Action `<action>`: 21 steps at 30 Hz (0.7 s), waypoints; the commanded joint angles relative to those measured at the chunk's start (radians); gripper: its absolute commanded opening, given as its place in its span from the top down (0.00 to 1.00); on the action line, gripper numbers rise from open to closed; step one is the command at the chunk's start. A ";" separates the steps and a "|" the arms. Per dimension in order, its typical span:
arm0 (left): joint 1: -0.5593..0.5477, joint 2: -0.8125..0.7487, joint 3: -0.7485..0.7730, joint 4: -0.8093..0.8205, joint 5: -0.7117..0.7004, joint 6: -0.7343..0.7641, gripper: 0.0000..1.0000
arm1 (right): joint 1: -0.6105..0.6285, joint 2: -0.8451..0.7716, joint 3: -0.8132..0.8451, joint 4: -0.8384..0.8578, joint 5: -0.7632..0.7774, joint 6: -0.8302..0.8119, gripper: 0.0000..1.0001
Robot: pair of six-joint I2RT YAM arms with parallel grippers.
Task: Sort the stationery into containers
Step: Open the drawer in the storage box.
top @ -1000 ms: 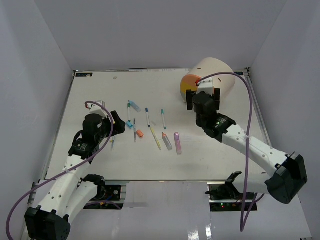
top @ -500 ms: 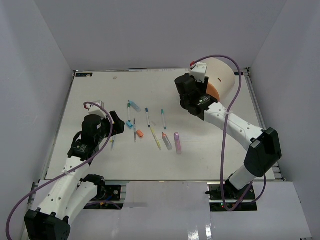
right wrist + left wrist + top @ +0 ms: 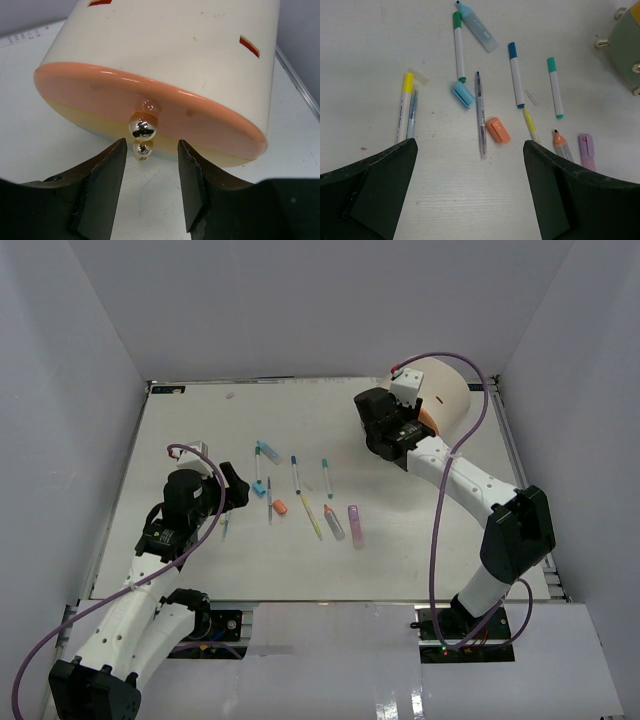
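Two findings: L fingers [image 3: 375, 185] wide open over slim coloured pens [image 3: 480, 112] on white desk [image 3: 380, 40]. R fingers [image 3: 102, 190] part-open astride round brass knob [image 3: 142, 127] of orange drawer [image 3: 200, 120], no contact.

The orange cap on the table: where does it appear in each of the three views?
Top external: the orange cap lies left of centre.
Left wrist: near the middle, just right of a thin pen.
Right wrist: not in it.
Shared landmark: the drawer cylinder, upper right overhead, right edge for the left wrist, filling the right wrist view.
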 commanded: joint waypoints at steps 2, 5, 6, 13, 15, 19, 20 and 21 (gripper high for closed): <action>0.002 -0.017 -0.008 0.001 -0.002 0.004 0.02 | -0.014 0.023 0.057 0.006 0.014 0.066 0.49; 0.003 -0.015 -0.008 0.001 -0.001 0.004 0.02 | -0.018 0.031 0.062 0.006 0.014 0.084 0.49; 0.003 -0.018 -0.010 0.001 -0.001 0.004 0.02 | -0.020 0.036 0.068 0.006 0.015 0.086 0.49; 0.002 -0.020 -0.010 -0.001 0.004 0.004 0.02 | -0.026 0.054 0.086 0.006 0.025 0.112 0.52; 0.003 -0.020 -0.011 -0.001 0.005 0.003 0.02 | -0.027 0.060 0.088 0.006 0.031 0.118 0.53; 0.003 -0.023 -0.011 0.001 0.010 0.004 0.02 | -0.029 0.068 0.095 0.006 0.035 0.126 0.54; 0.003 -0.023 -0.011 -0.001 0.010 0.004 0.02 | -0.029 0.069 0.095 0.006 0.037 0.129 0.54; 0.003 -0.025 -0.011 -0.001 0.011 0.004 0.02 | -0.029 0.069 0.095 0.006 0.040 0.134 0.54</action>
